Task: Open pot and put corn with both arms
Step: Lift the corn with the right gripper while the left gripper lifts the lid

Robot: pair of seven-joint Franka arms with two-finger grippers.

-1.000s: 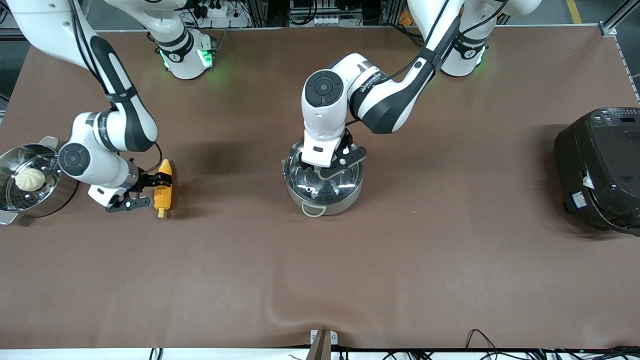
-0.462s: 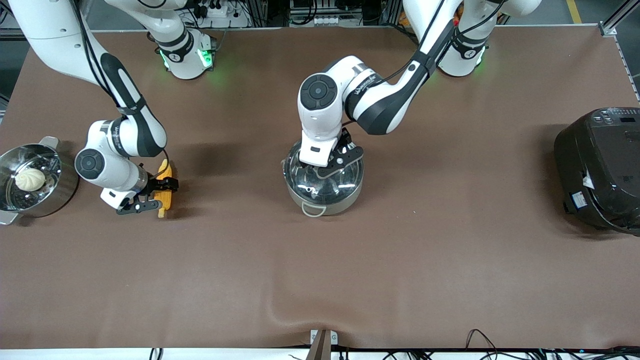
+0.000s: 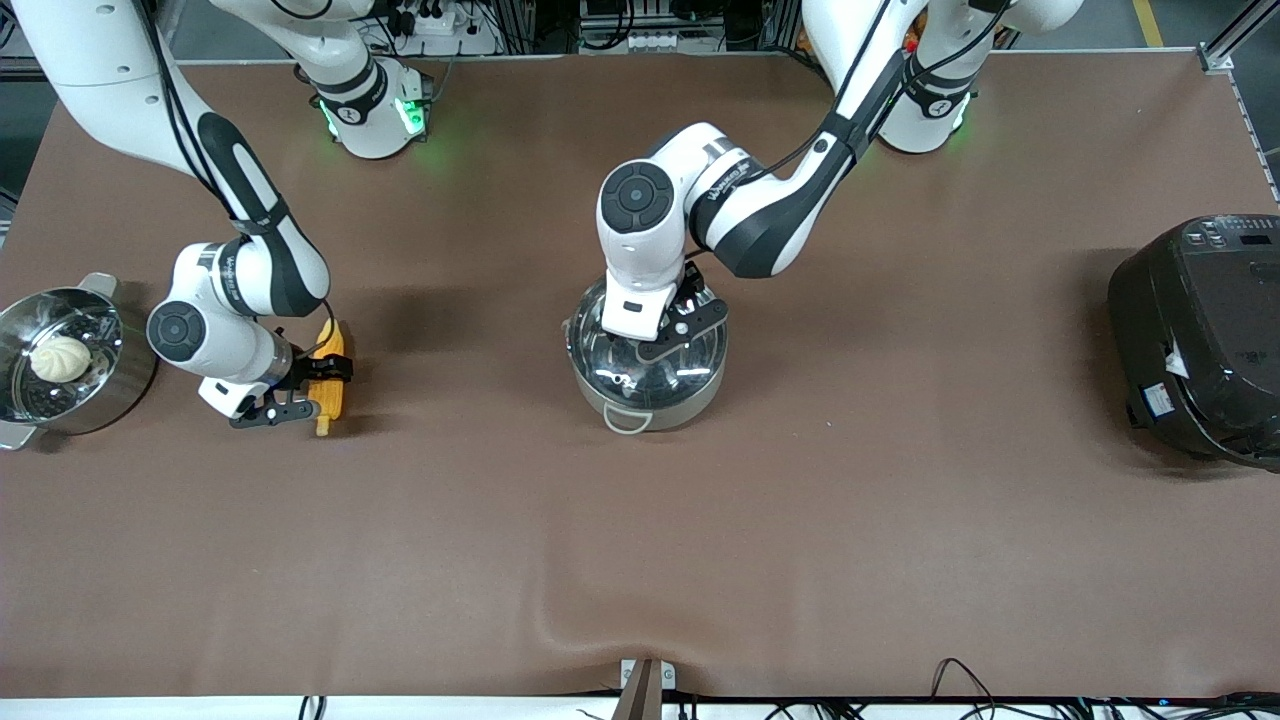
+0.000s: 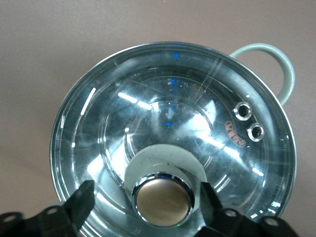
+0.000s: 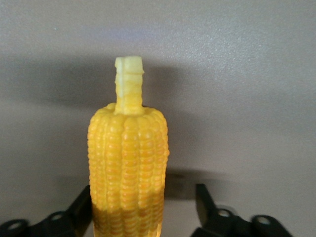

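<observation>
The steel pot (image 3: pixel 655 408) stands mid-table with its glass lid (image 3: pixel 690 372) on. My left gripper (image 3: pixel 660 338) is low over the lid. In the left wrist view the left gripper (image 4: pixel 145 202) is open, its fingers (image 4: pixel 81 203) either side of the coppery knob (image 4: pixel 164 200) with gaps. The corn (image 3: pixel 331 345) lies on the table toward the right arm's end. My right gripper (image 3: pixel 325 378) is down around it. In the right wrist view the right gripper (image 5: pixel 143 207) is open: one finger (image 5: pixel 81 210) touches the corn (image 5: pixel 127 158), the other stands apart.
A steel steamer pan (image 3: pixel 110 395) with a white bun (image 3: pixel 60 357) stands close beside the right arm's wrist. A black rice cooker (image 3: pixel 1200 335) stands at the left arm's end of the table. A green loop handle (image 3: pixel 627 420) juts from the pot toward the camera.
My right gripper has moved down onto the corn and now straddles it. My left hand has shifted slightly over the lid. The pot, lid and corn have not moved.
</observation>
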